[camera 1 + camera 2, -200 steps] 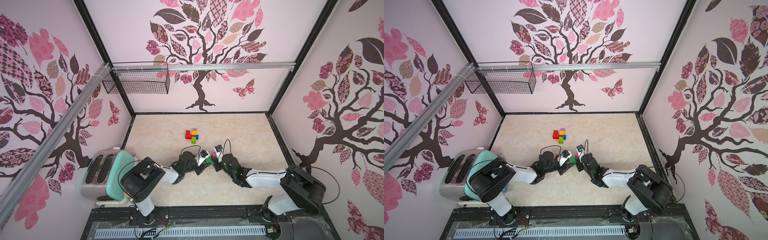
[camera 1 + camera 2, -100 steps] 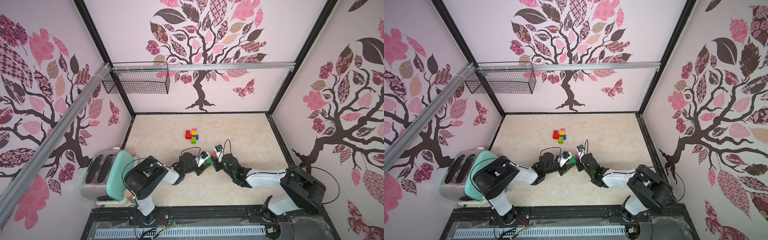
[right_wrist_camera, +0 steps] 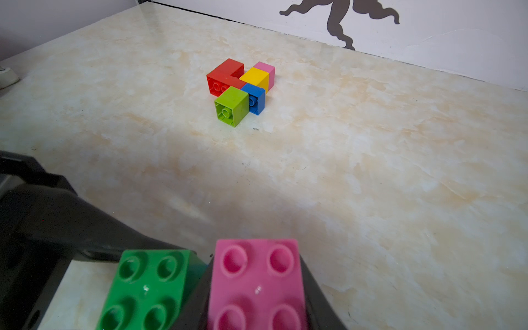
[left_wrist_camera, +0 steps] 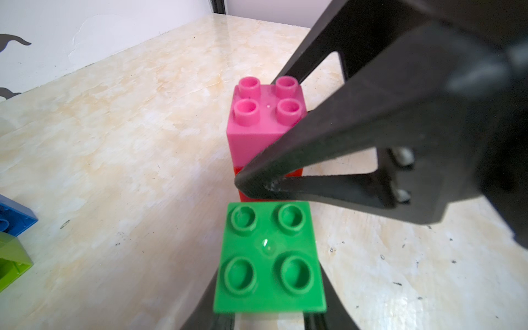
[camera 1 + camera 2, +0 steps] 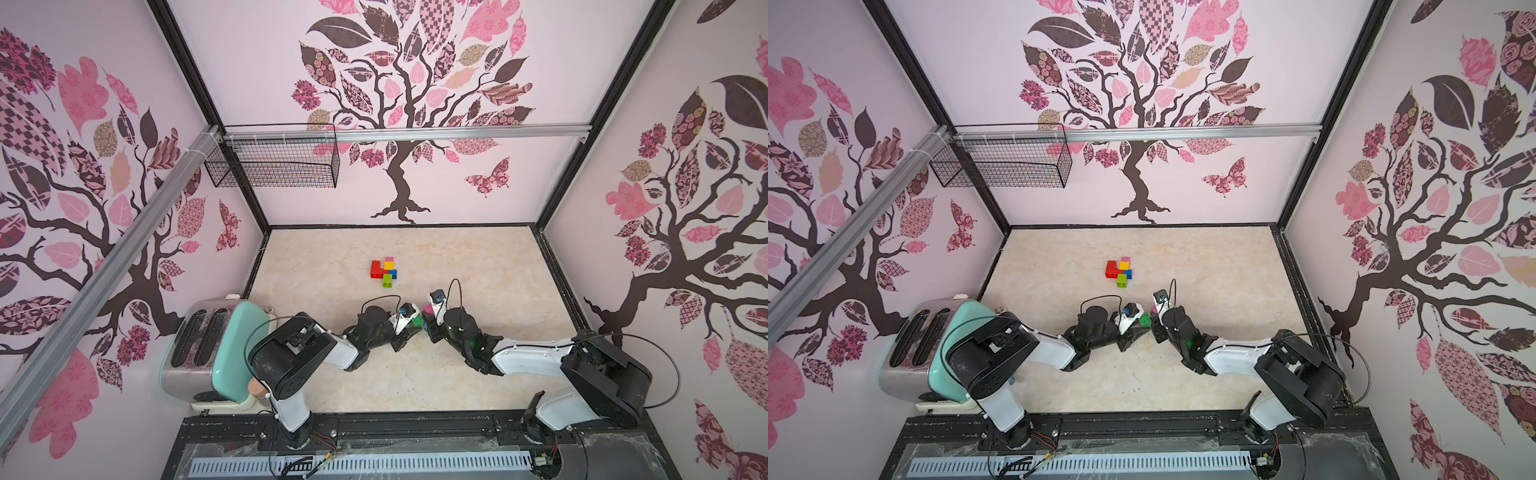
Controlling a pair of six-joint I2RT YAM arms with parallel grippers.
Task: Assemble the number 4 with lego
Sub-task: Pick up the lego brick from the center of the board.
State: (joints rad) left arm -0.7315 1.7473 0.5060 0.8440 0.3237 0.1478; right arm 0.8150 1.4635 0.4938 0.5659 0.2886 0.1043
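Note:
Near the table's front middle my two grippers meet tip to tip. My left gripper (image 4: 270, 314) is shut on a green lego brick (image 4: 270, 257), studs up, its fingers on both sides. My right gripper (image 3: 257, 317) is shut on a pink brick (image 3: 257, 285) that sits on a red brick (image 4: 239, 171). The green brick (image 5: 418, 322) is just beside the pink one (image 5: 427, 309), lower than its top. Farther back lies a joined cluster of red, pink, yellow, blue and lime bricks (image 5: 384, 270), also seen from the right wrist (image 3: 243, 85).
A mint and steel toaster (image 5: 208, 349) stands at the table's front left, close to the left arm's base. A black wire basket (image 5: 274, 162) hangs on the back wall at the left. Walls close the table on three sides.
The left arm's elbow shifted slightly. Both grippers stay together at the same spot with their bricks still held.

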